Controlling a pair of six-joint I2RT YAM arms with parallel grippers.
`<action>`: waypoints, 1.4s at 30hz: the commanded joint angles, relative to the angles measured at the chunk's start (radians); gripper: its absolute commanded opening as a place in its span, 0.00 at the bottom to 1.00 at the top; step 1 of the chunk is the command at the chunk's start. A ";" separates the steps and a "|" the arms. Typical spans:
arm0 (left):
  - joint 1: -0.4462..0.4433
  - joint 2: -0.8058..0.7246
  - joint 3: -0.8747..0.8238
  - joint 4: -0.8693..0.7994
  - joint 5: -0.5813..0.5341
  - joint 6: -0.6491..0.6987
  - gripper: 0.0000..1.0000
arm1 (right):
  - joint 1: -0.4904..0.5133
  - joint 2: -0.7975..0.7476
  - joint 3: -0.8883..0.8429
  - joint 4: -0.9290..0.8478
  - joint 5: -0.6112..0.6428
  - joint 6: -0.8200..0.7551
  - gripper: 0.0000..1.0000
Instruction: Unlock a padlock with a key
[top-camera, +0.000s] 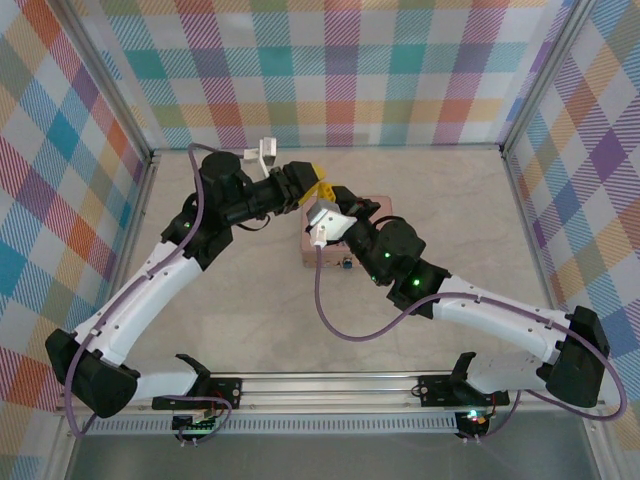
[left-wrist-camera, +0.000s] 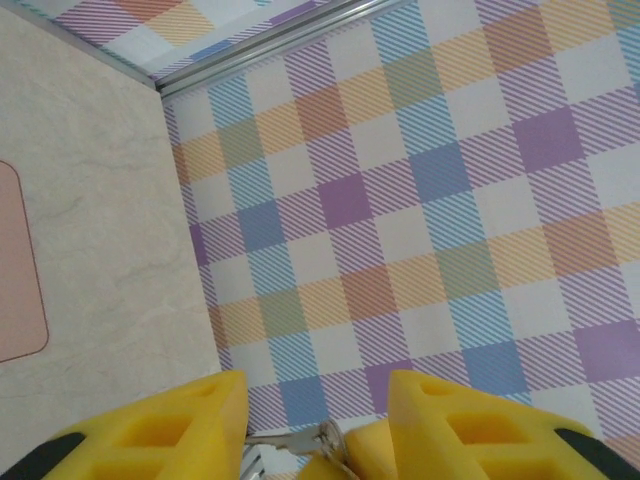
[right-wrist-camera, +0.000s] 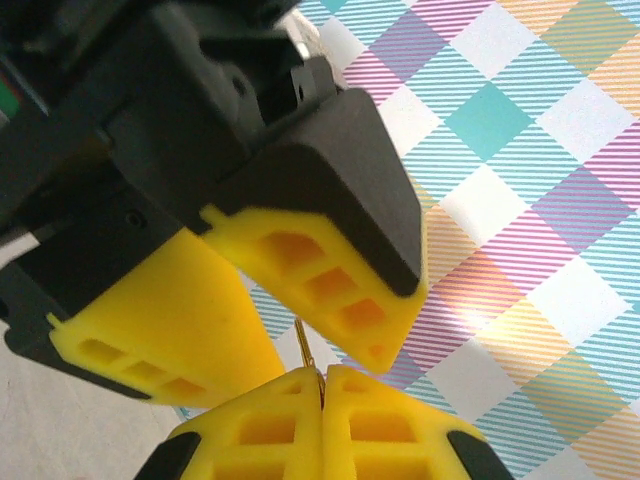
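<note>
Probable padlock (top-camera: 347, 263): small bluish bit on counter (top-camera: 460, 210) at tin's (top-camera: 312, 250) near edge, not certain. Above tin, right end effector (right-wrist-camera: 322, 380) clamped on key (right-wrist-camera: 303, 345), blade poking up. Left end effector (left-wrist-camera: 318, 400) half-closed either side of it; can't tell if it grips. Step looks like mid-air key handover. Next: firm left pinch, right lets go, then line blade to keyhole.

Thin silvery key (left-wrist-camera: 288, 440) pinched in my right gripper (right-wrist-camera: 322, 378), poking between my left gripper's (left-wrist-camera: 316, 385) fingers; bluish padlock (top-camera: 347, 263) lies beneath my right wrist.
</note>
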 joint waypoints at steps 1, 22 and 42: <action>0.010 -0.038 -0.011 0.024 0.003 -0.016 0.38 | 0.004 -0.009 -0.017 0.032 0.022 -0.009 0.00; 0.014 -0.021 -0.040 0.041 0.006 0.025 0.00 | -0.008 -0.091 -0.040 -0.076 0.004 0.156 0.38; 0.004 -0.070 -0.171 0.084 -0.011 0.387 0.00 | -0.411 -0.261 -0.108 -0.383 -0.787 1.520 0.56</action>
